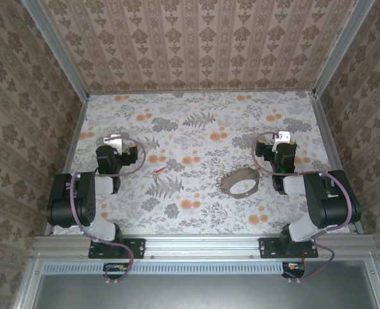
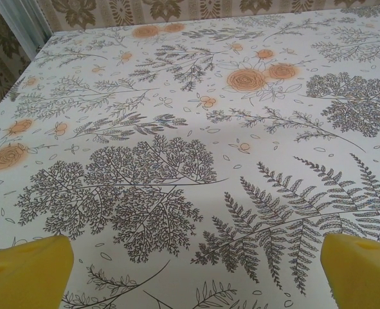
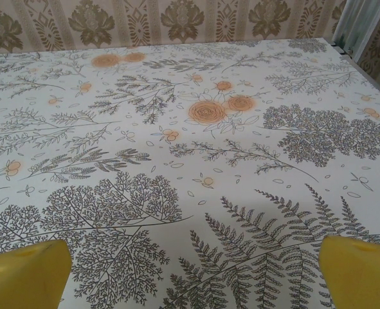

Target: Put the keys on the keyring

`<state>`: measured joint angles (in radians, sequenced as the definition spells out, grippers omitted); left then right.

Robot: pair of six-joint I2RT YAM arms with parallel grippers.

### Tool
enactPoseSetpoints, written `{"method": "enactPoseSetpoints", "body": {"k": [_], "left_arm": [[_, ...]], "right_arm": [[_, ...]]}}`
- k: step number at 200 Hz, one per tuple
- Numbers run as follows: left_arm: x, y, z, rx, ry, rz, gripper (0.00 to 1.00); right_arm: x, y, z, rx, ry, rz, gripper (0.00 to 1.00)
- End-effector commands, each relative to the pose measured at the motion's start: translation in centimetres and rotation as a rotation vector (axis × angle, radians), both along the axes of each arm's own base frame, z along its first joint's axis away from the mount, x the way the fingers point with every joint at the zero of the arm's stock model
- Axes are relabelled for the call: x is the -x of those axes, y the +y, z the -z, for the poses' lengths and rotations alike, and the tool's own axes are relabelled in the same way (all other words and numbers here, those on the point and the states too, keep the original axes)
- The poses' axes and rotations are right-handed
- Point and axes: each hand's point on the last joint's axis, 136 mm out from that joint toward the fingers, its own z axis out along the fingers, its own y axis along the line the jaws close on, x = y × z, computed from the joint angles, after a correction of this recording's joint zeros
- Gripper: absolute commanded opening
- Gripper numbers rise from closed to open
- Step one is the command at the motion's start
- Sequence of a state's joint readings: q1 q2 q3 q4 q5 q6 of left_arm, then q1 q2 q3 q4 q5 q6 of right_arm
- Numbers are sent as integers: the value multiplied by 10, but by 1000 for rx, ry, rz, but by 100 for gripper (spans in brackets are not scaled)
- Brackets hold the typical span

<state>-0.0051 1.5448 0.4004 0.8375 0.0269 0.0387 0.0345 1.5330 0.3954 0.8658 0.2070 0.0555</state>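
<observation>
**Surface:** flat white table sheet (image 1: 196,122), printed with grey ferns and orange flowers. It is enclosed on three sides by beige damask-patterned walls (image 1: 196,45).

**Item 1:** large thin grey-brown metal keyring (image 1: 240,182), a hoop with a jagged fringe of small metal bits along its far rim.
- Lies flat on the sheet, right of centre.
- It is near the right arm, to the near-left of the right gripper (image 1: 281,137).
- Apart from both grippers.
- Whether the fringe bits are keys cannot be told.

**Item 2:** tiny thin key (image 1: 159,170) with a bright red head.
- Lies flat on the sheet, left of centre, between the left gripper (image 1: 115,139) and the keyring.
- It is well apart from the hoop and not threaded on it.
- It is nearer the left gripper, though not touching it.

**Item 3:** left gripper, black body with yellow-tipped black fingers, over the left part of the sheet, pointing toward the far wall.
- Jaws spread wide.
- In its wrist view the yellow pads (image 2: 29,270) sit at the two lower corners, with printed sheet between them.

**Item 4:** right gripper, same build, over the right part of the sheet — also pointing toward the far wall.
- Jaws spread wide.
- In its wrist view its yellow pads (image 3: 360,270) sit at the lower corners, with fern print between them.
</observation>
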Motion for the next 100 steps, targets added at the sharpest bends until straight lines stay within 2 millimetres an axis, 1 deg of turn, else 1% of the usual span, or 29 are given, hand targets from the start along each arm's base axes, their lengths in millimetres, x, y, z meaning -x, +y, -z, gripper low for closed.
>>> {"method": "enactPoseSetpoints", "body": {"k": [1,13,25,34,37,38,42,48,51,61,64,82,100], "left_arm": [[-4,-1,-8,-6,-22,12,100],[-3,-5,-10,-7,-30,42,98],[-3,-14,-16,-26,-28,80,96],[-2,-14,-21,-41,-18,71,96],[-2,-13,-24,-45,-14,61,96],[-2,-13,-25,-45,-14,61,96],[-2,-13,-28,-50,-9,51,96],[-2,-12,-33,-60,-4,39,96],[-2,-13,-36,-64,-2,40,96],[-1,-16,-45,-77,21,37,97],[-1,-16,-48,-77,28,30,97],[-1,-26,-66,-29,80,13,99],[1,-44,-85,47,135,5,99]], "right_arm": [[0,-2,-4,-6,-22,18,100],[1,-2,-6,-7,-32,20,100],[3,-3,-14,-5,-28,25,100],[5,-5,-27,1,-31,42,100],[6,-6,-28,3,-21,49,100],[6,-7,-34,3,-32,51,100],[8,-8,-43,0,-39,60,100],[10,-10,-51,-5,-30,76,100],[12,-13,-59,-21,-36,96,100],[16,-16,-71,-73,-16,122,100],[17,-15,-78,-94,-13,122,100],[26,-13,-94,-202,19,148,100],[34,5,-99,-305,73,79,100]]}}
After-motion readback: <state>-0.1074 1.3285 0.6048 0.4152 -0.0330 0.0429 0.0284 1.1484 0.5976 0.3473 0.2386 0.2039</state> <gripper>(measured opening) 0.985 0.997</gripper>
